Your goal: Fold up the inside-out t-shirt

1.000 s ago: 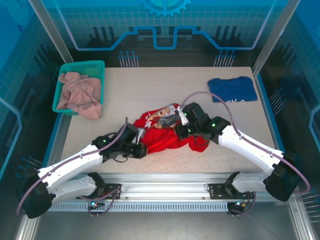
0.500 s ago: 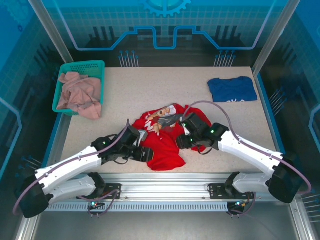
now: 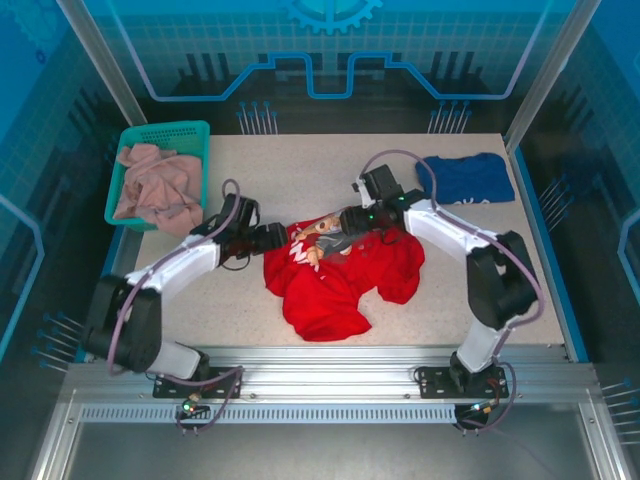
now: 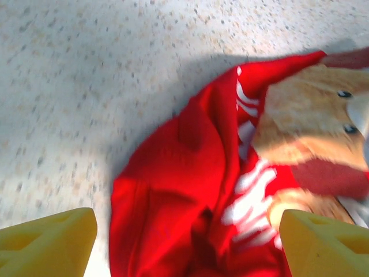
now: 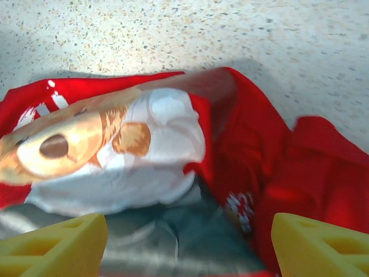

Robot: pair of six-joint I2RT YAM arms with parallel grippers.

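Over the far edge of the inside-out t-shirt, left gripper and right gripper hung spread, empty. Spreading step, probably; next: pinch opposite corners.

Green basket holding pink garment far left; blue t-shirt far right.

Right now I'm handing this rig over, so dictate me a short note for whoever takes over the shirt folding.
Left gripper: open, over the left edge of the red t-shirt, holding nothing.
Right gripper: open, over the shirt's white and orange print, holding nothing.
Shirt: crumpled heap in the middle of the table.
Done: no fold visible.
Left: spread it flat, then fold.
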